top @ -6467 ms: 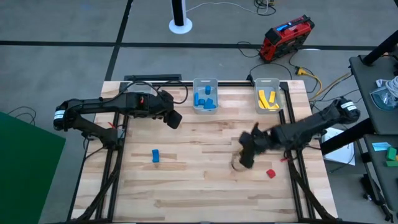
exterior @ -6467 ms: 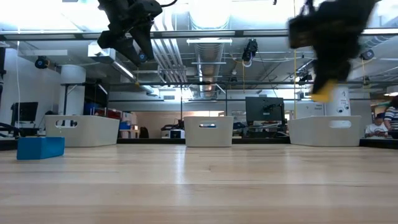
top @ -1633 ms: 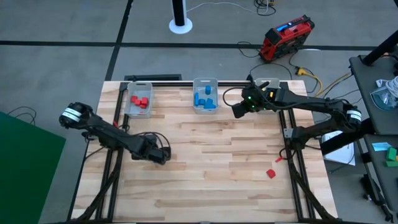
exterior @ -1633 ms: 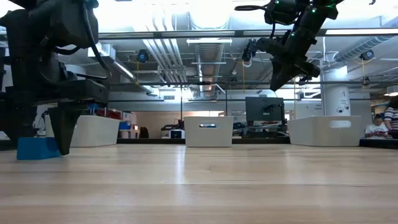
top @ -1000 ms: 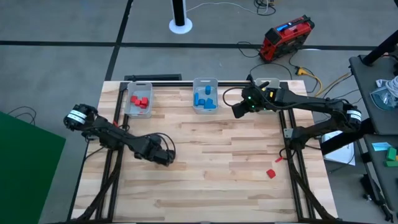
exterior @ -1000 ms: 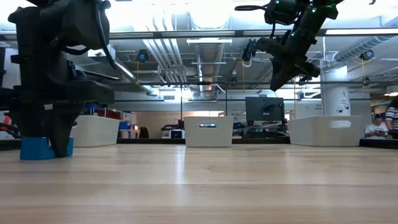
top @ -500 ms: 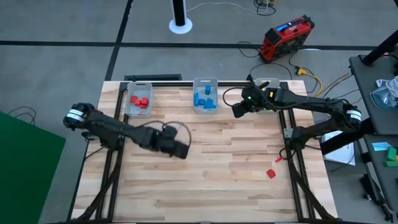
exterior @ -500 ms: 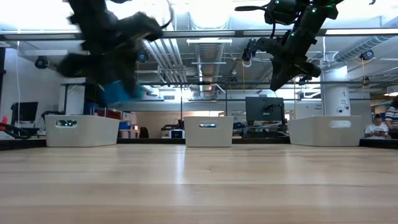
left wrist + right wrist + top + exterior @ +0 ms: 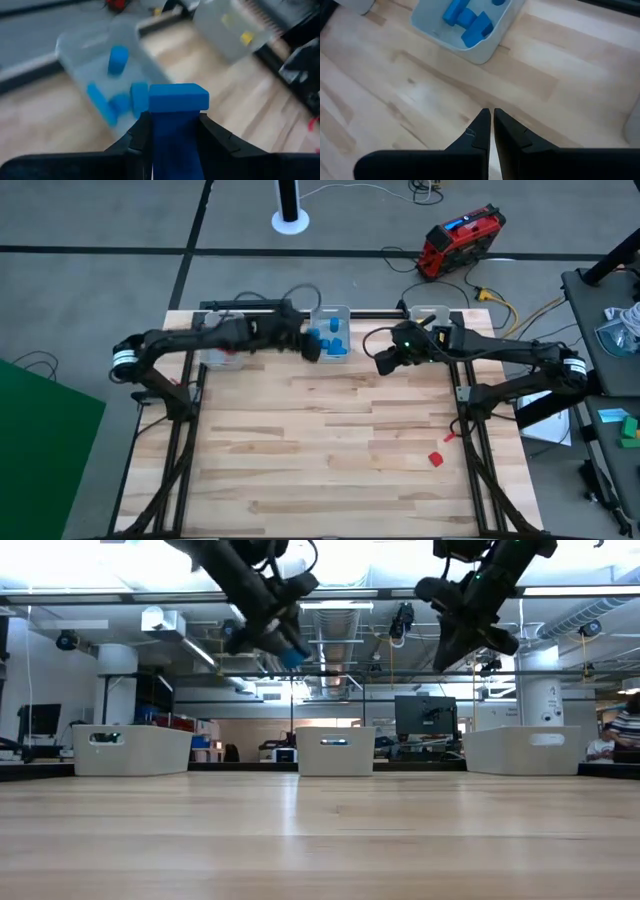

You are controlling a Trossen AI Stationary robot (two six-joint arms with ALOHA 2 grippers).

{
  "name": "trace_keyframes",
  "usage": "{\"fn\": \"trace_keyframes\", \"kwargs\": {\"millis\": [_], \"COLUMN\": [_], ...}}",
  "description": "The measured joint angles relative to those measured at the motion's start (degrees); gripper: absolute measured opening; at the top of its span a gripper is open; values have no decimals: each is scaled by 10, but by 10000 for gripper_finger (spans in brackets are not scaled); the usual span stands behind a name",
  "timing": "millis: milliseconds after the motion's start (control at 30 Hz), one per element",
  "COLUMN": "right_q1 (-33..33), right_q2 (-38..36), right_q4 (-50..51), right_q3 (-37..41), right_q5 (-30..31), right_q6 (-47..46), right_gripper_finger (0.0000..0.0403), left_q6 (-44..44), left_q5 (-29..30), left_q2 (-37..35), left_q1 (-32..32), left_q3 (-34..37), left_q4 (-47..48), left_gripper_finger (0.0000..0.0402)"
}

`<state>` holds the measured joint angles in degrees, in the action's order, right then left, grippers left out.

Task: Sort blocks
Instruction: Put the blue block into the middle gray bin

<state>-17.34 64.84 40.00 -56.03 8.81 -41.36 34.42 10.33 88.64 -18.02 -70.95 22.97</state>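
left end effector (image 9: pixel 172 131) gripping blue block (image 9: pixel 178 98)

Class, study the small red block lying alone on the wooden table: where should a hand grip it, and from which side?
Probably from straight above, closing on two opposite side faces of the small red block. It lies low on the wooden table with bare wood all round, so only its sides offer purchase. Its exact shape is too small to tell.
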Motion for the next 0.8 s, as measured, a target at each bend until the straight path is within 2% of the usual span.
{"fn": "trace_keyframes", "kwargs": {"millis": [100,233,400,533,800], "right_q1": [12,31,42,45,48], "right_q2": [-4,-4,-4,-7,-7], "right_q4": [0,0,0,1,1], "right_q3": [0,0,0,0,0], "right_q5": [0,2,2,3,3], "right_q6": [-12,-29,-49,-56,-62], "right_gripper_finger": [13,13,13,13,13], "left_q6": [-46,-79,-136,-148,-141], "left_q5": [-42,-70,-75,-59,-58], "left_q2": [28,86,168,209,224], "left_q1": [-39,-63,-70,-82,-106], "left_q3": [-19,-68,-152,-203,-212], "left_q4": [-48,-48,-5,37,44], "left_gripper_finger": [90,90,91,91,91]}}
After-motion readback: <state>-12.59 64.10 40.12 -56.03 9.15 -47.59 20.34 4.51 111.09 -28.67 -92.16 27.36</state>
